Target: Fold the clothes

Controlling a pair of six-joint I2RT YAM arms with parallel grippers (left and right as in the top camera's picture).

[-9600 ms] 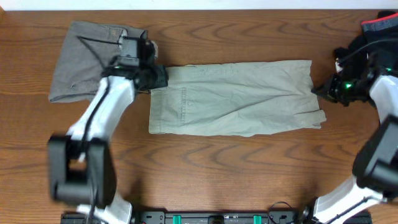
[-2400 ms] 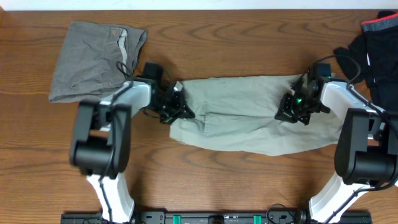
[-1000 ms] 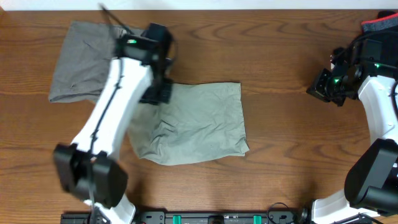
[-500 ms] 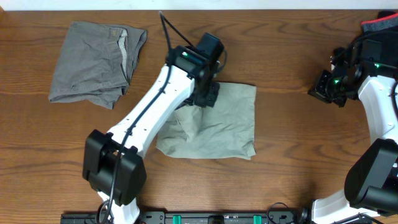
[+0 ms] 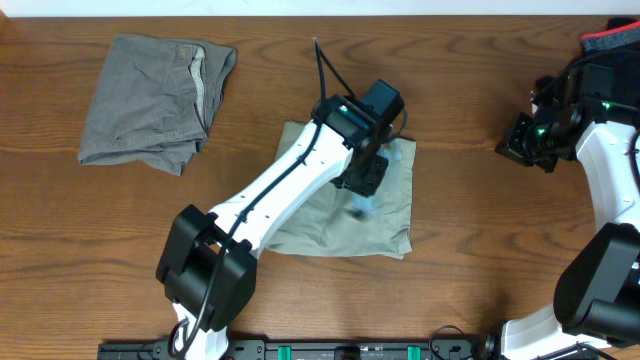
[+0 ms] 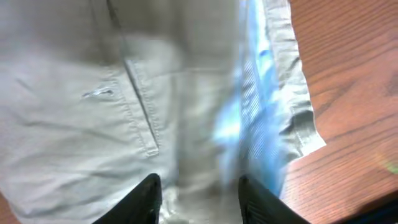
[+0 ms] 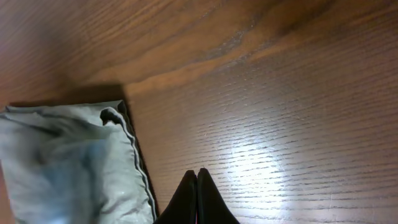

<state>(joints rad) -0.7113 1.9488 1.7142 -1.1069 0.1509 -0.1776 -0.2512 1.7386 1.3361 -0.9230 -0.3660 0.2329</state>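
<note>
The pale khaki-green trousers [image 5: 385, 215] lie in a folded, rumpled stack at mid-table. Their light-blue waistband lining [image 5: 402, 155] shows along the right edge. My left gripper [image 5: 361, 184] hovers over that stack. In the left wrist view its gripper [image 6: 198, 180] stands open, with the trousers [image 6: 74, 93] and the blurred blue lining [image 6: 258, 124] just beneath the fingers. The grey shorts [image 5: 150, 100] lie crumpled at the far left. My right gripper [image 5: 515, 142] is shut and empty over bare wood [image 7: 198, 186]. The trousers' edge [image 7: 62, 162] lies to its left.
A dark garment with a red band [image 5: 612, 45] sits at the back right corner, behind the right arm. The left arm [image 5: 280, 195] stretches diagonally across the left part of the trousers. Bare wooden table [image 5: 470, 270] lies between the stack and the right arm.
My left gripper has swept right and back across the trousers, dragging the cloth along. Its jaws have gone from shut to open and the cloth has dropped. The right arm has stayed still.
</note>
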